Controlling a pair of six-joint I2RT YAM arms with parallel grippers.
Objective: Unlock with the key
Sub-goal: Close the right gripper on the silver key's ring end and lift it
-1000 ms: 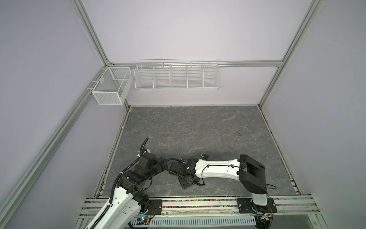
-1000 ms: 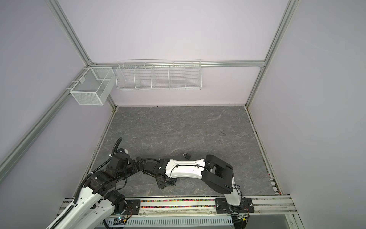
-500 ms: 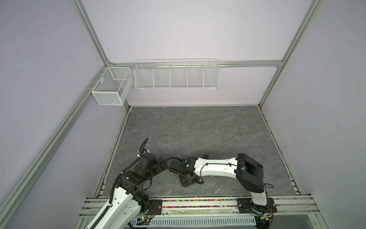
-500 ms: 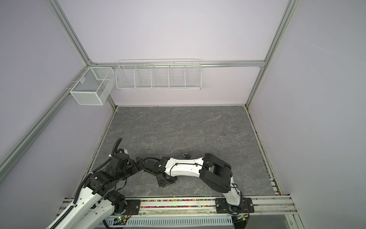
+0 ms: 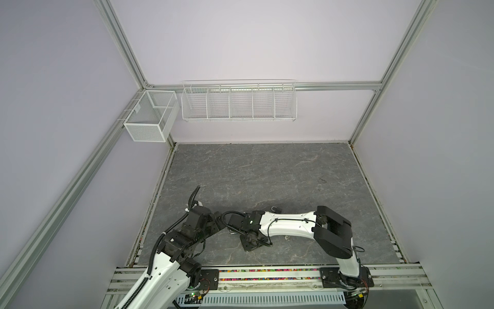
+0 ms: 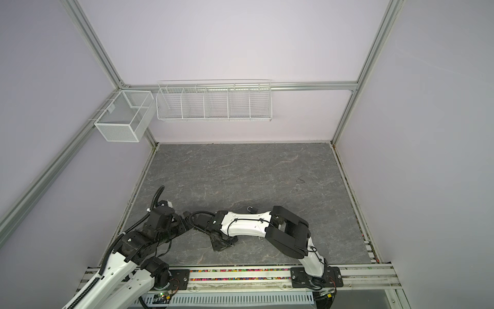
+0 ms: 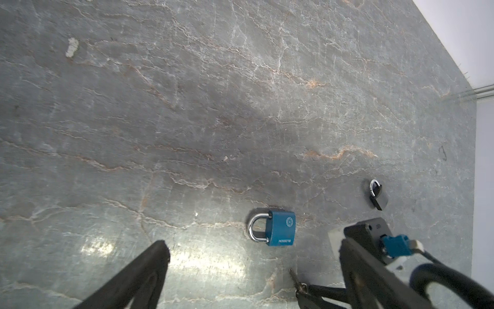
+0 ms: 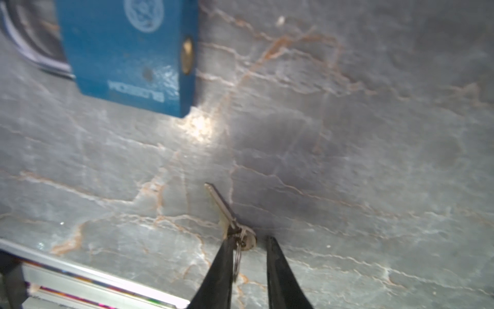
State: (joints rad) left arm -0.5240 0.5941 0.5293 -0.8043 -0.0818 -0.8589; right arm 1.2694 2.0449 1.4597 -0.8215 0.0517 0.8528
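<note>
A blue padlock (image 7: 280,231) lies flat on the grey stone table, its brass keyhole end (image 8: 187,54) facing my right gripper. The small silver key (image 8: 220,206) lies a short way from it, blade pointing toward the padlock. My right gripper (image 8: 248,240) is low on the table with its thin black fingers (image 8: 222,267) on either side of the key's round head. One finger touches the head and a narrow gap shows at the other. My left gripper (image 7: 255,239) hovers open over the blue padlock, holding nothing. In both top views the right forearm (image 5: 288,224) hides the key.
A second, dark grey padlock (image 7: 375,194) lies beyond the blue one; in a top view its shackle (image 5: 275,208) shows behind the right forearm. The rail (image 8: 80,273) at the table's front edge is close to the key. Wire baskets (image 5: 238,101) hang on the back wall.
My right gripper's jaws have narrowed around the key's head, and the right arm has shifted slightly left. The left arm has stayed still with its jaws wide.
</note>
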